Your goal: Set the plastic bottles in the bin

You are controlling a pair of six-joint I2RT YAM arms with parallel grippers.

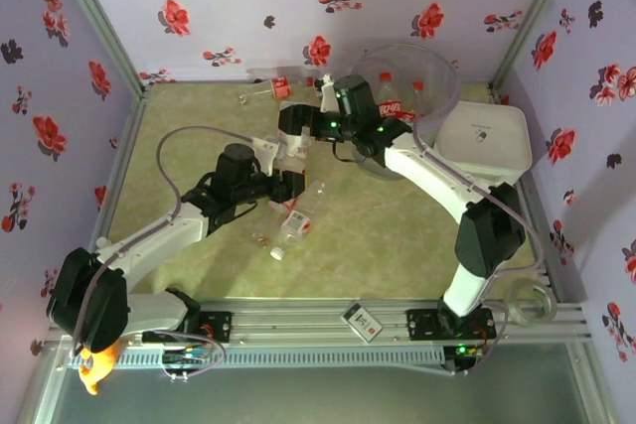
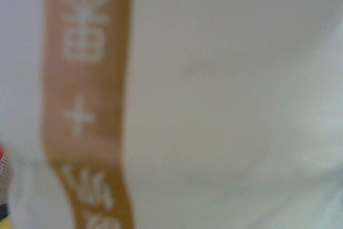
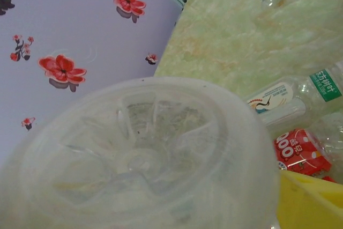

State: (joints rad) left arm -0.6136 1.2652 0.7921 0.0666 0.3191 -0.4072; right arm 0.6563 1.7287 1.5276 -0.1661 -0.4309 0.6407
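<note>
Right claw [image 1: 298,124] first: I can't tell how its jaws stand. A clear bottle [image 3: 139,154] crowds its camera, ribbed petal-shaped base toward the lens, so I judge the long axis runs straight away. The bin [image 1: 449,65], round and translucent, sits at three o'clock, close by; the right arm's nearer. Left claw [image 1: 286,184]: grip unclear too, with a white-labelled bottle [image 2: 214,105] against its lens. Loose bottles [image 1: 298,217] lie at its six o'clock.

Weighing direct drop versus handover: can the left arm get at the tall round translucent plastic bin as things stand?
Probably not. The right arm lies across the table between the left tool and the tall round translucent plastic bin at the far right, so a straight path looks blocked.
</note>
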